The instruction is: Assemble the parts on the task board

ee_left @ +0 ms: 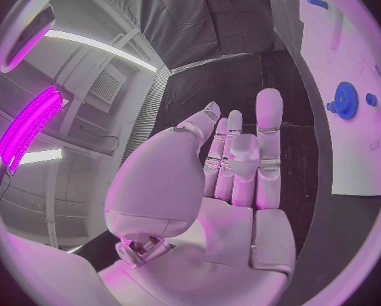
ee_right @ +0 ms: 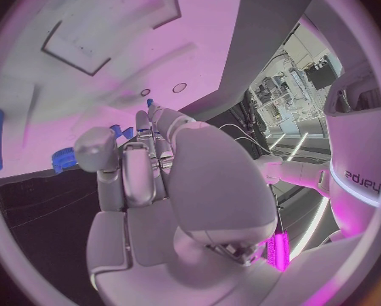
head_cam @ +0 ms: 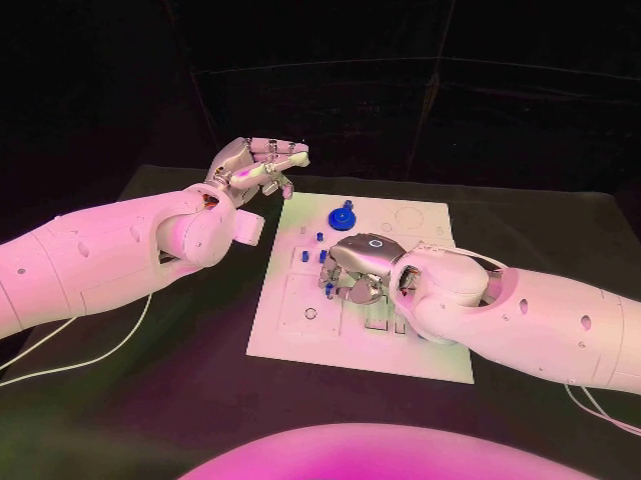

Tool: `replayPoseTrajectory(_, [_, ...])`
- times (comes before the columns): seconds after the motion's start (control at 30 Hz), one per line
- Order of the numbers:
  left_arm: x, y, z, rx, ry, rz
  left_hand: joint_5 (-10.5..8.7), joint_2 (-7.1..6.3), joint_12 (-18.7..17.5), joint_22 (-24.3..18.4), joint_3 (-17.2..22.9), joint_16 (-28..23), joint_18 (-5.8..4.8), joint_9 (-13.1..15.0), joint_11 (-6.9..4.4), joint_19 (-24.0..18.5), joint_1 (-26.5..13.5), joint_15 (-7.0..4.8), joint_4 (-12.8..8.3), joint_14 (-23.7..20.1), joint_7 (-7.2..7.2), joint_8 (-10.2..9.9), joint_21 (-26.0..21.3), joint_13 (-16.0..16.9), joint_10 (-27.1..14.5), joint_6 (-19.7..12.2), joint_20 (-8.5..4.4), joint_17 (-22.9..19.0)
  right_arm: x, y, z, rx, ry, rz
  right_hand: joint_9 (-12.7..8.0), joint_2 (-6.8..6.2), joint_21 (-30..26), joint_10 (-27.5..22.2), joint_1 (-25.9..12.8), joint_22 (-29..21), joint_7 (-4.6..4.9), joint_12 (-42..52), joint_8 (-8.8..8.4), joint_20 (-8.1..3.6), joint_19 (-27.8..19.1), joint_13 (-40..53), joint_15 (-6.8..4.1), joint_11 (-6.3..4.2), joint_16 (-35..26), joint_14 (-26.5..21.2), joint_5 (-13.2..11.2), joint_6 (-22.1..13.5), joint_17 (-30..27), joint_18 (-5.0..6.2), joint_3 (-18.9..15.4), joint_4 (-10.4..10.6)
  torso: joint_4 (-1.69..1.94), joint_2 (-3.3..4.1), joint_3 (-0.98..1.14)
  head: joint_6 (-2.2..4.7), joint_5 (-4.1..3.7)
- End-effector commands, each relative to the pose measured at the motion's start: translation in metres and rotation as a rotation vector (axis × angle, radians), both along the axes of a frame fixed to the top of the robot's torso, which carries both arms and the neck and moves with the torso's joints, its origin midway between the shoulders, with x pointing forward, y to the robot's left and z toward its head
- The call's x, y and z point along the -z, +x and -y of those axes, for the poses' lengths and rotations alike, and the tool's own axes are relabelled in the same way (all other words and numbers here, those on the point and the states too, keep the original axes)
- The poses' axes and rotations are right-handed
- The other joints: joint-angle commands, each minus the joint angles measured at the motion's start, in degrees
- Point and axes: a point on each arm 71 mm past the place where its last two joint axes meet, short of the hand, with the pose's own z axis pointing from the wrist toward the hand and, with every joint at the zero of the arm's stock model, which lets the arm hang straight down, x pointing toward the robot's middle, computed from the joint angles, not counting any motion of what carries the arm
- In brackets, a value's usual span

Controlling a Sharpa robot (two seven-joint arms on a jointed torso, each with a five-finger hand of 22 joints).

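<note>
The right hand [head_cam: 361, 268] is nearest, bent over the task board [head_cam: 299, 325] mid-counter, fingers curled around a small blue part [head_cam: 327, 290]. The left hand [head_cam: 258, 165] hovers open beyond the board's far-left corner. A slipping pinch could topple neighbouring blue pegs [head_cam: 317, 256].

**One overhead camera, two wrist fisheyes**

The head camera looks down from above onto the black table [head_cam: 162, 400] and takes in the whole flat white task board [head_cam: 407, 345]. The left wrist fisheye sits close behind the silver left hand [ee_left: 233, 177], facing along its palm to the board's edge. The right wrist fisheye sits close behind the silver right hand [ee_right: 148, 177], just over the board. All three share the board and its round blue toothed gear [head_cam: 340, 215].
</note>
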Motion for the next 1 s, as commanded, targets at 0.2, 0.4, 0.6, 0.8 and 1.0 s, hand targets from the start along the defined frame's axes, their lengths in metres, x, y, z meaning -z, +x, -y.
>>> replayPoseTrajectory(0.2, [-0.002,0.0,0.001,0.006,-0.009,0.006,0.15,0.04,0.3,-0.1,-0.3,-0.1,0.39,-0.1,0.16,-0.3,0.3,-0.05,-0.2,-0.4,0.1,0.2,-0.2,0.1,-0.2,0.1,-0.12,0.0,0.002,0.001,0.0,-0.008,-0.032,0.001,0.1,0.11,0.2,0.2,-0.6,-0.1,0.2,-0.2,0.15,0.05,0.1,-0.1,-0.34,0.27,0.3,2.3,0.0,0.1,0.0,-0.3,0.3,0.0,0.02,0.01,-0.01,-0.18,0.14])
replayPoseTrajectory(0.4, [-0.002,0.0,0.0,0.006,-0.009,0.006,0.15,0.04,0.3,-0.1,-0.3,-0.1,0.39,-0.1,0.16,-0.3,0.3,-0.05,-0.2,-0.4,0.1,0.2,-0.2,0.1,-0.2,0.1,-0.12,0.0,0.004,0.001,0.0,-0.006,-0.041,-0.002,0.1,0.11,0.2,0.2,-0.6,-0.1,0.2,-0.2,0.15,0.05,0.1,-0.1,-0.34,0.27,0.3,2.3,0.0,0.1,0.0,-0.3,0.3,0.0,0.03,0.0,-0.03,-0.28,0.13])
replayPoseTrajectory(0.6, [-0.002,0.0,0.0,0.006,-0.009,0.005,0.15,0.04,0.3,-0.1,-0.3,-0.1,0.39,-0.1,0.16,-0.3,0.3,-0.05,-0.2,-0.4,0.1,0.2,-0.2,0.1,-0.2,0.1,-0.12,0.0,0.005,0.002,0.0,-0.006,-0.052,-0.006,0.1,0.11,0.2,0.2,-0.6,-0.1,0.2,-0.2,0.15,0.05,0.1,-0.1,-0.34,0.27,0.3,2.3,0.0,0.1,0.0,-0.3,0.3,0.0,0.04,0.01,-0.03,-0.35,0.12])
replayPoseTrajectory(0.8, [-0.001,0.0,0.0,0.007,-0.009,0.005,0.15,0.04,0.3,-0.1,-0.3,-0.1,0.39,-0.1,0.16,-0.3,0.3,-0.05,-0.2,-0.4,0.1,0.2,-0.2,0.1,-0.2,0.1,-0.12,0.0,0.007,0.001,0.0,-0.009,-0.062,-0.013,0.1,0.09,0.3,0.2,-0.7,0.0,0.21,-0.3,0.13,0.06,0.2,-0.1,-0.33,0.28,0.4,2.3,-0.1,0.1,0.0,-0.31,0.4,-0.1,0.02,0.01,-0.01,-0.42,0.22])
replayPoseTrajectory(1.0, [-0.001,0.0,0.001,0.007,-0.009,0.004,0.15,0.04,0.3,-0.1,-0.3,-0.1,0.39,-0.1,0.16,-0.3,0.3,-0.05,-0.2,-0.4,0.1,0.2,-0.2,0.1,-0.2,0.1,-0.12,0.0,0.012,-0.002,0.0,-0.014,-0.079,-0.024,0.0,0.04,0.2,0.2,-0.9,-0.1,0.21,-0.3,0.1,0.07,0.1,-0.1,-0.32,0.29,0.4,2.3,-0.1,0.1,0.0,-0.3,0.4,-0.2,0.02,0.0,-0.02,-0.49,0.25])
